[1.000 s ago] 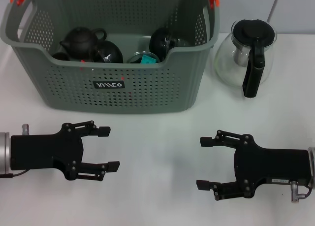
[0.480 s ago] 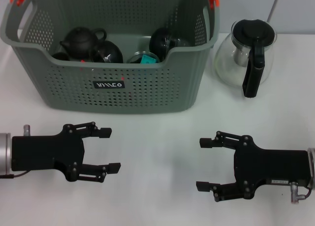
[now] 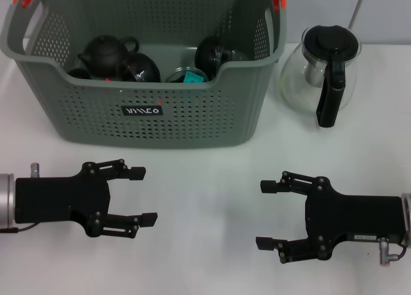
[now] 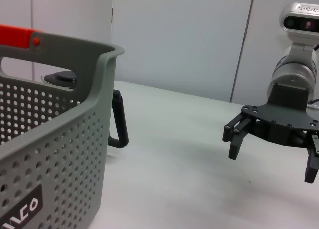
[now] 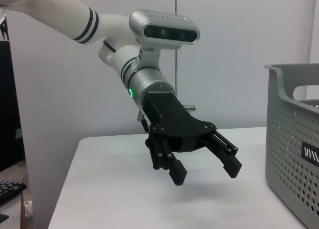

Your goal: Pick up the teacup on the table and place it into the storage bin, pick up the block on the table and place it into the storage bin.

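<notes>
Both the left end effector [image 3: 138,195] and right end effector [image 3: 273,214] hover open and empty over the tabletop [image 3: 205,186], the storage bin [image 3: 160,121] straight ahead and nearer the left one, with no teacup or block left outside it

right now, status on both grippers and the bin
Left gripper open, empty, low over table. Right gripper open, empty, same. Storage bin holds dark teaware. Glass pot beside bin.

storage bin [image 3: 160,83] | grey perforated plastic, orange-tipped handles, black label | upright at the surface's far left | holds black teacup [image 3: 142,68] and teal block [image 3: 192,78]
</notes>
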You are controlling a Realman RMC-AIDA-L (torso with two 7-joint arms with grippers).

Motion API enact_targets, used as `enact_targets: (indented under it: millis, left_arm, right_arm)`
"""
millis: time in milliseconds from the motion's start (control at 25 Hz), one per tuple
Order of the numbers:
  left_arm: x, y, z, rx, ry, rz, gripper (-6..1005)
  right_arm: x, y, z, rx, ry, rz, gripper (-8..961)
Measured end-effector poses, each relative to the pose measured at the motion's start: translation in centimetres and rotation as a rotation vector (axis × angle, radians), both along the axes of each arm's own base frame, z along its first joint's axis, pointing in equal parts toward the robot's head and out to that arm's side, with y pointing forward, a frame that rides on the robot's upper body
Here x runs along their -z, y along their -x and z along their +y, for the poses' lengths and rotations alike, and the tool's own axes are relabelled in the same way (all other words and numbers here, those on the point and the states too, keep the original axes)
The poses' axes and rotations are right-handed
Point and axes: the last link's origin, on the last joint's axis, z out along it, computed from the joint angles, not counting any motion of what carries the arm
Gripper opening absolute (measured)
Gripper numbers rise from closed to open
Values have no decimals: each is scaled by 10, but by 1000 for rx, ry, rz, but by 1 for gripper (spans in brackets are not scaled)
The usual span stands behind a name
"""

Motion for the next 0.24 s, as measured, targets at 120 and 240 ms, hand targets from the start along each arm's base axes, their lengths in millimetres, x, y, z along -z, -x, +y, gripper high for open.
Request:
enact_targets:
  millis: [120, 240]
  left_arm:
    - [0, 0, 0, -1, 0, 0, 888]
    - [0, 0, 0, -1, 0, 0, 888]
  right_arm:
    - [0, 0, 0, 1, 0, 0, 940]
    - [0, 0, 0, 1, 0, 0, 940]
